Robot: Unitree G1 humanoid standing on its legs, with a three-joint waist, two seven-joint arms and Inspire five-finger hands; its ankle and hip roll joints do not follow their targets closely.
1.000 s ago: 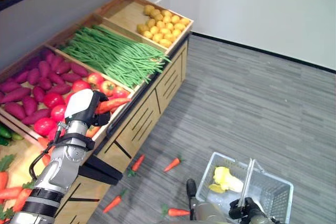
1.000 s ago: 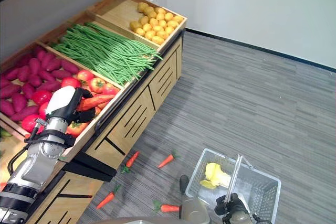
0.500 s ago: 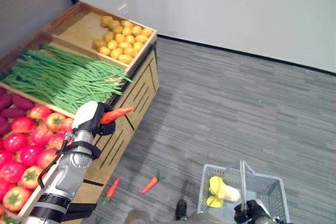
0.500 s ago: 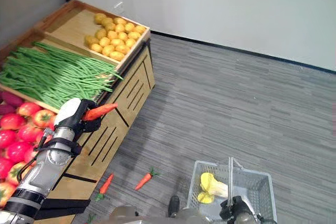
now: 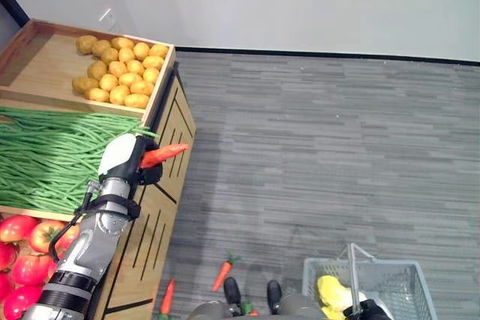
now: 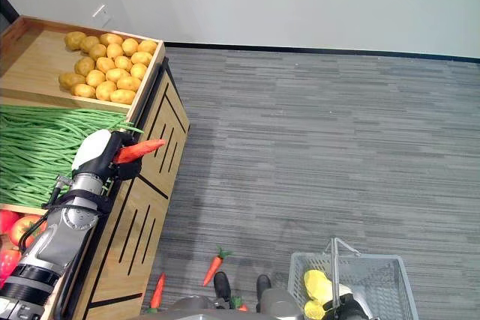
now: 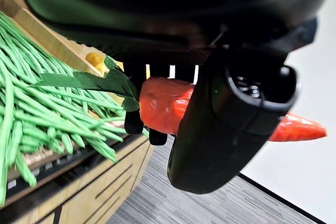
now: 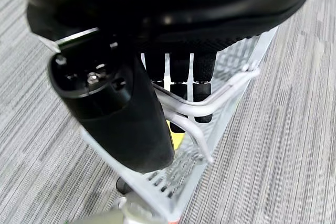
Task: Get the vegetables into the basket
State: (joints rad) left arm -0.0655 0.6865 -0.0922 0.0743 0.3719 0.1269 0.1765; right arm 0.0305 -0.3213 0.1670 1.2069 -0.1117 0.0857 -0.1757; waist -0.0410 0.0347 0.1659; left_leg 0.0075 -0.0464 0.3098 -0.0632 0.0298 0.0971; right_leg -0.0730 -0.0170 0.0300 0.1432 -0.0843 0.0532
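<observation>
My left hand [image 5: 127, 162] is shut on an orange carrot [image 5: 163, 155] over the front edge of the wooden stand, by the green beans [image 5: 52, 159]. In the left wrist view the carrot [image 7: 163, 111] lies across the fingers under the thumb [image 7: 220, 124], tip pointing out past the stand. My right hand [image 8: 121, 108] is shut on the wire handle [image 8: 194, 111] of the light grey plastic basket [image 5: 409, 290] low at the right over the floor. A yellow vegetable [image 5: 330, 290] lies in the basket.
The stand holds potatoes [image 5: 120, 69] at the back and tomatoes [image 5: 22, 241] nearer me. Loose carrots [image 5: 223, 273] lie on the grey floor by the stand's base. Open floor stretches to the right up to the white wall.
The camera has swung to the right, so the stand has slid to the left. My left hand has carried the carrot from over the tomatoes to the stand's front edge. The basket stays held.
</observation>
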